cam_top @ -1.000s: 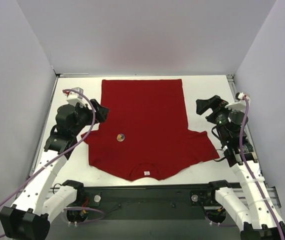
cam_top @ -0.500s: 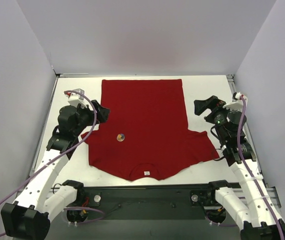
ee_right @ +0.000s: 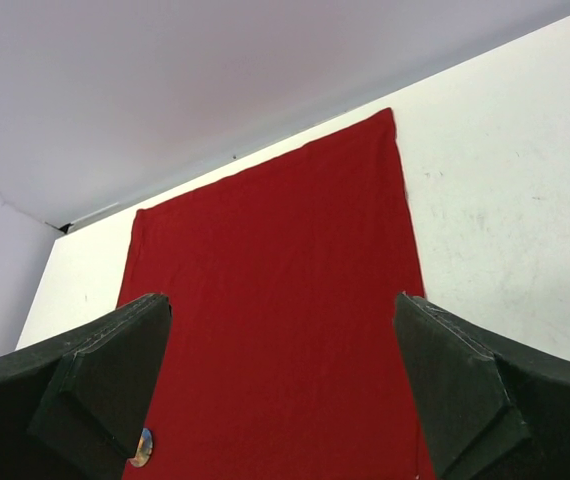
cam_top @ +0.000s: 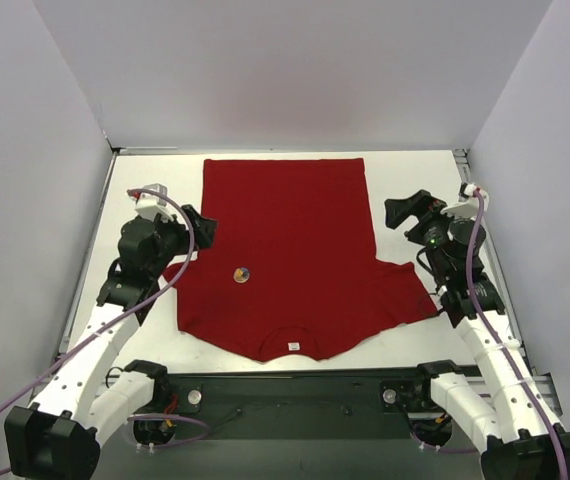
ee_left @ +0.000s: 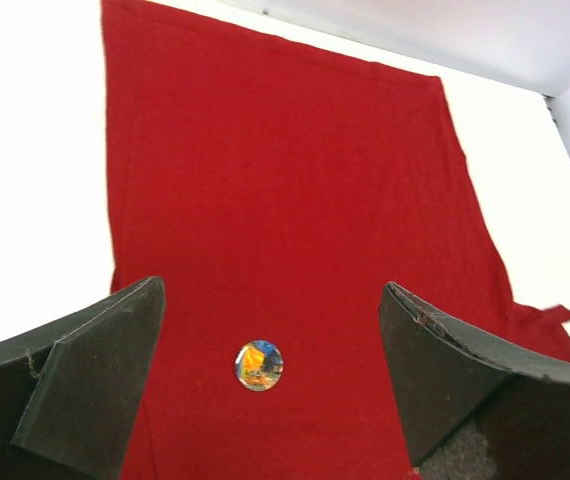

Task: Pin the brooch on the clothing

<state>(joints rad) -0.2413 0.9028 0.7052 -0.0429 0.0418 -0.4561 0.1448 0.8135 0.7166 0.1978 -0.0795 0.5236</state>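
The clothing (cam_top: 295, 225) is a red T-shirt lying flat on the white table, collar toward the arms, with a white neck label (cam_top: 293, 346). The brooch (cam_top: 242, 274), a tiny gold disc with a blue and orange centre, lies on the shirt's chest. My left gripper (cam_top: 200, 228) hovers open over the shirt's left sleeve edge. In the left wrist view the brooch (ee_left: 259, 365) sits between and below the open left gripper (ee_left: 270, 295), untouched. My right gripper (cam_top: 405, 212) is open beside the shirt's right edge. In the right wrist view the right gripper (ee_right: 282, 300) is empty and the brooch (ee_right: 142, 447) peeks past its left finger.
Grey walls (cam_top: 45, 180) enclose the white table (cam_top: 420, 175) on the left, back and right. A black mounting rail (cam_top: 295, 390) with the arm bases runs along the near edge. Purple cables loop off both arms.
The right gripper has opened a little wider and shifted slightly left toward the shirt. The left arm has settled back a touch. Shirt and brooch have not moved.
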